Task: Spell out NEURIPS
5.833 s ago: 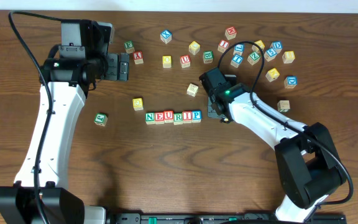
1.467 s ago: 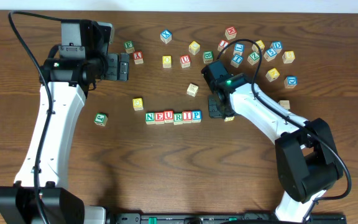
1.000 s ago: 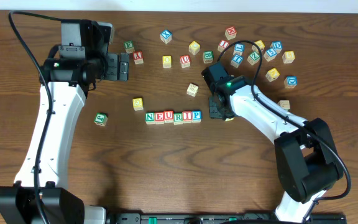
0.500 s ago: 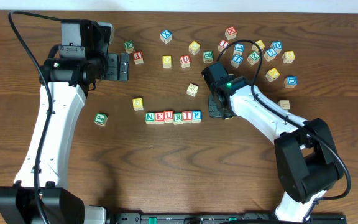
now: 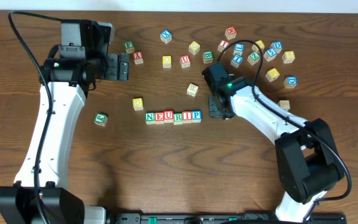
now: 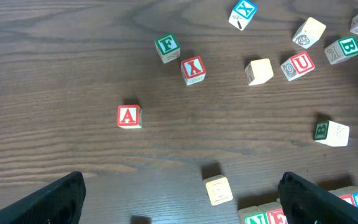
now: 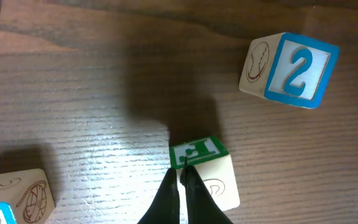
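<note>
Six wooden cubes in a row [image 5: 173,116] read N, E, U, R, I, P across the table's middle. My right gripper [image 5: 219,111] sits just right of the P cube [image 5: 196,116]. In the right wrist view its fingers [image 7: 183,174] are shut, tips pressed against a cube with a green-framed face [image 7: 199,152] and a pale side. That cube is mostly hidden under the gripper in the overhead view. My left gripper [image 5: 122,66] is open and empty at the back left; its jaws [image 6: 179,202] frame a yellow-faced cube [image 6: 218,190], which also shows in the overhead view [image 5: 138,104].
Loose cubes lie scattered along the back, among them red A [image 6: 129,116], green F [image 6: 166,48], red X [image 6: 193,70], blue X [image 6: 243,12] and red U [image 6: 297,65]. A blue 2 cube [image 7: 291,70] lies near the right gripper. One cube [image 5: 100,119] sits at the left.
The right gripper has stayed in place. The left arm has not moved.
</note>
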